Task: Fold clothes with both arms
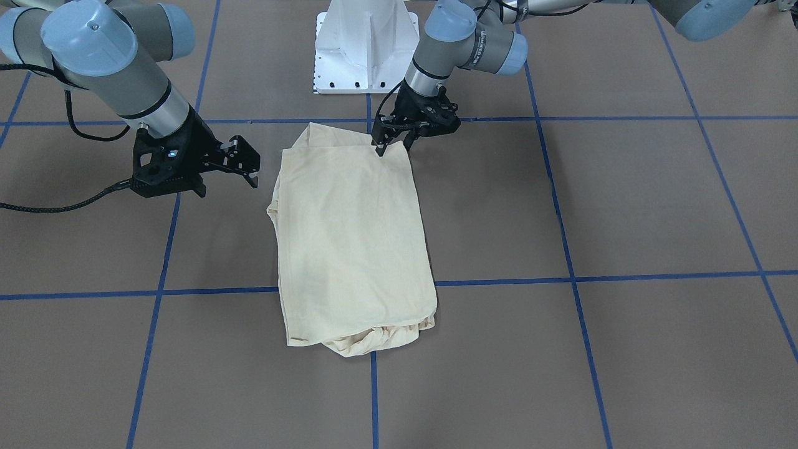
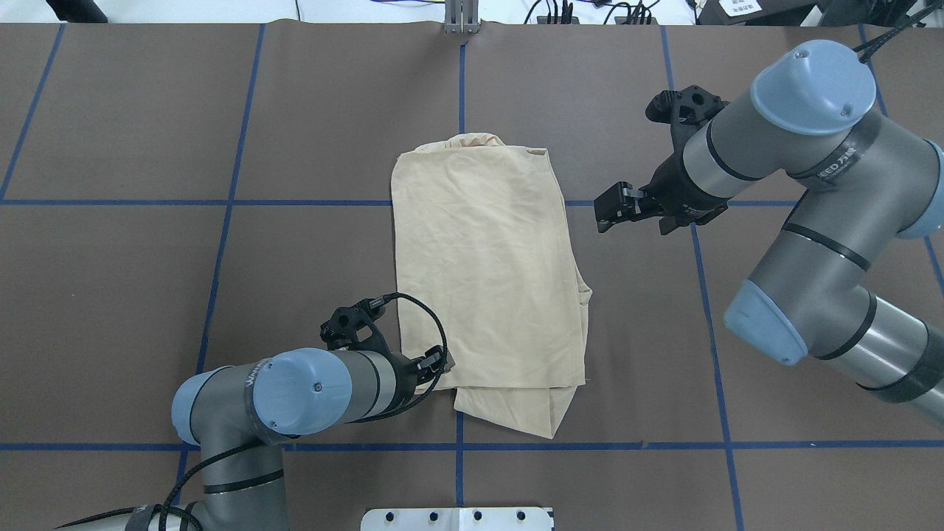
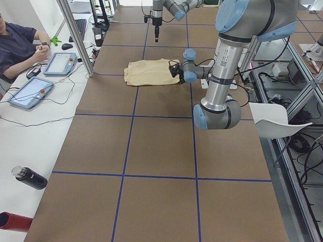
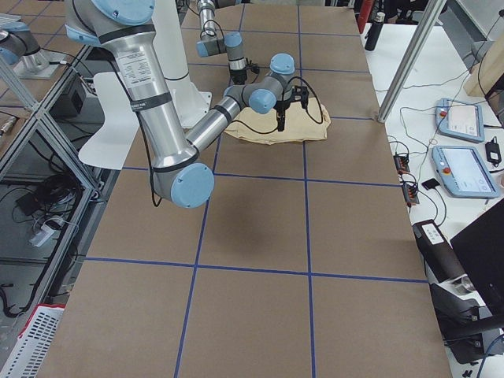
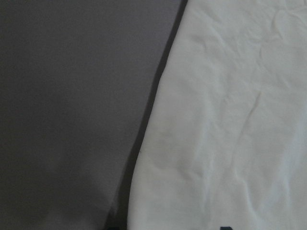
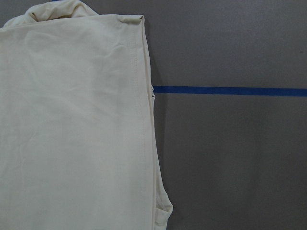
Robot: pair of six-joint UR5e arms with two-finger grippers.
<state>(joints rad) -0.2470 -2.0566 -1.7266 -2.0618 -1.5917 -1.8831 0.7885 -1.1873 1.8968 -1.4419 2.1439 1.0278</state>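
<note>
Where brown tabletop point(image 2: 147, 295) meets white pedestal base point(image 1: 366, 47), we see shirt point(image 2: 483, 273) lying flat just in front of base, folded to long panel, bunched at end far from base. We judge it light, limp thin knit: will sag, crease, layers may slide apart. Best hold: two corners of base-side end, pinching every layer. Left end effector point(image 1: 393, 148): fingers apart, tips at base-side shirt corner, nothing pinched. Right end effector point(image 2: 608, 210): fingers spread, empty, beside shirt's long edge, farther from base.
</note>
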